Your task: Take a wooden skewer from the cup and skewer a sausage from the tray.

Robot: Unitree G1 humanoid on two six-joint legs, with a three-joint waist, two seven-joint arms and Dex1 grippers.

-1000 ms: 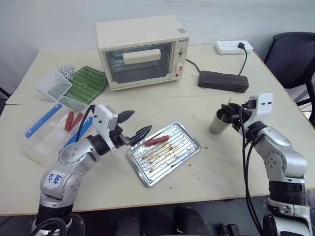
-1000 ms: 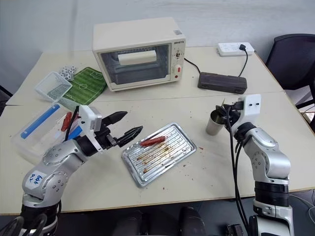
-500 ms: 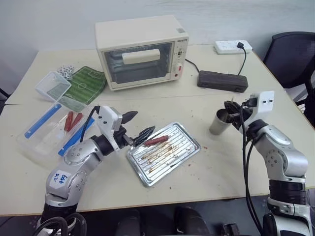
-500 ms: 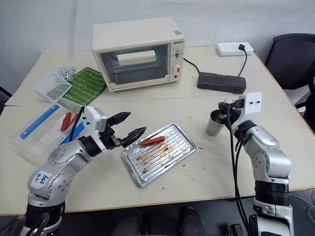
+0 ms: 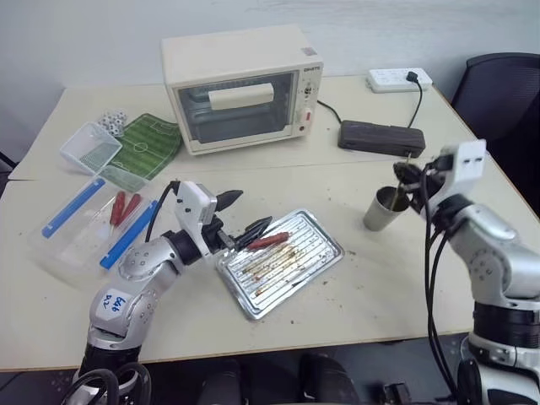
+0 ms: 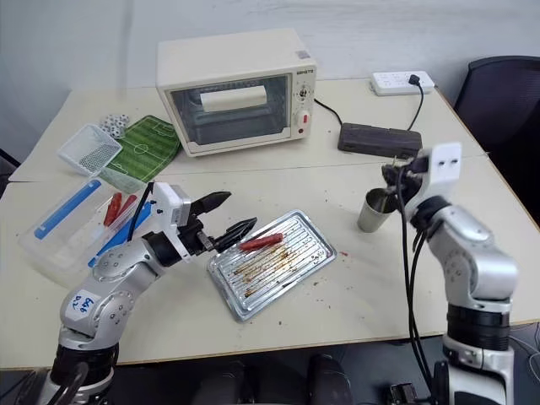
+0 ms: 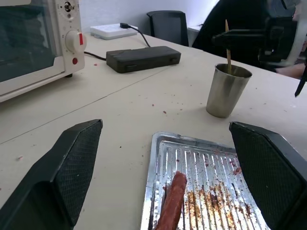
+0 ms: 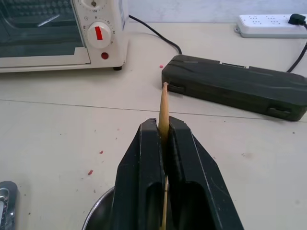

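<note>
On the beige table [image 5: 354, 291], the right gripper [image 8: 164, 132] pinches the wooden skewer [image 8: 163, 112] above the cup [image 5: 384, 209], while the left gripper [image 5: 245, 215] gapes wide near the sausage [image 5: 268, 240] on the tray [image 5: 321, 261].

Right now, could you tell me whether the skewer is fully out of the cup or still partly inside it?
Partly inside. The right gripper is shut on the wooden skewer, whose lower end dips below the rim of the cup.

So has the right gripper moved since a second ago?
Yes. The right gripper has risen from the cup's rim, lifting the wooden skewer.
</note>
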